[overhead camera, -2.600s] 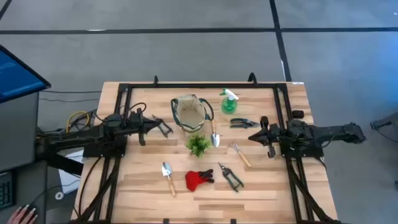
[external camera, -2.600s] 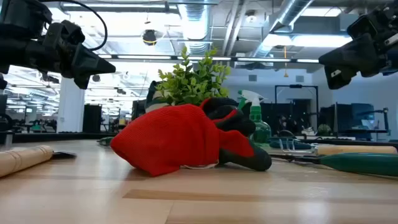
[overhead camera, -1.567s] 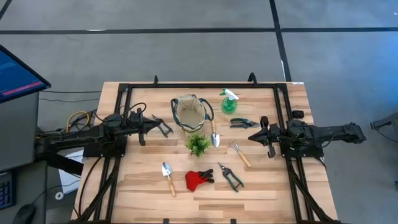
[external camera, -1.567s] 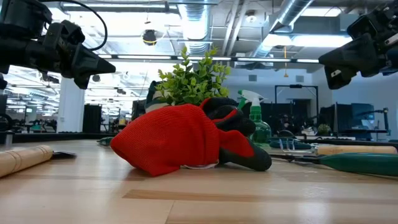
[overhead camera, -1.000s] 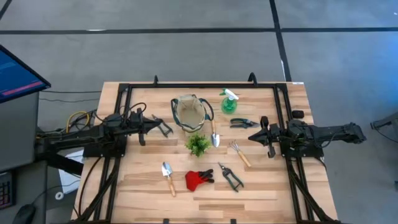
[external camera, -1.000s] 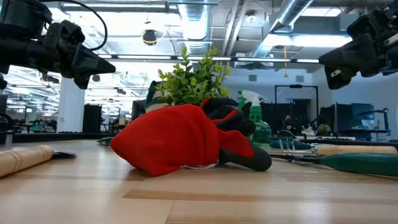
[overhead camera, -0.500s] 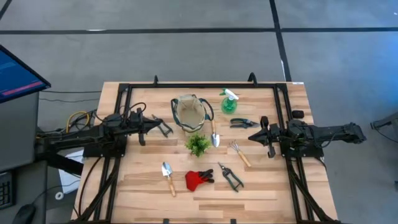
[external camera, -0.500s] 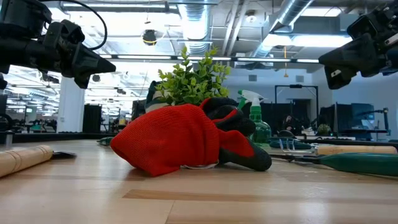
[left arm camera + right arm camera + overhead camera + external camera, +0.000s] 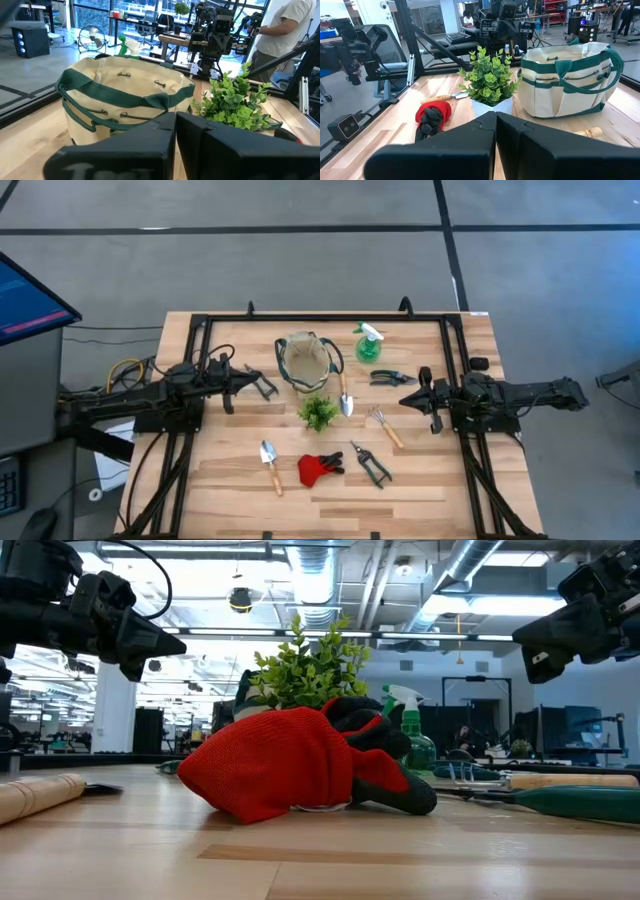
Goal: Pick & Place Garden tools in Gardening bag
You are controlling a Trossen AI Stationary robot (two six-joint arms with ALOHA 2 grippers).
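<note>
My right gripper (image 9: pixel 408 401) hangs closed and empty, the rake (image 9: pixel 384 427) just inboard with its handle angled toward me, nearer than my closed, empty left gripper (image 9: pixel 250 379) beside the gardening bag (image 9: pixel 305 361).

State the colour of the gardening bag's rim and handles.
Dark green, on the beige gardening bag; clearest in the right wrist view.

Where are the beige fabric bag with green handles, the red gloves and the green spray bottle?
beige fabric bag with green handles (image 9: pixel 305 360), high view, on its open mouth.
red gloves (image 9: pixel 316 469), high view, on the red palm fabric.
green spray bottle (image 9: pixel 368 348), high view, on the green body.
</note>
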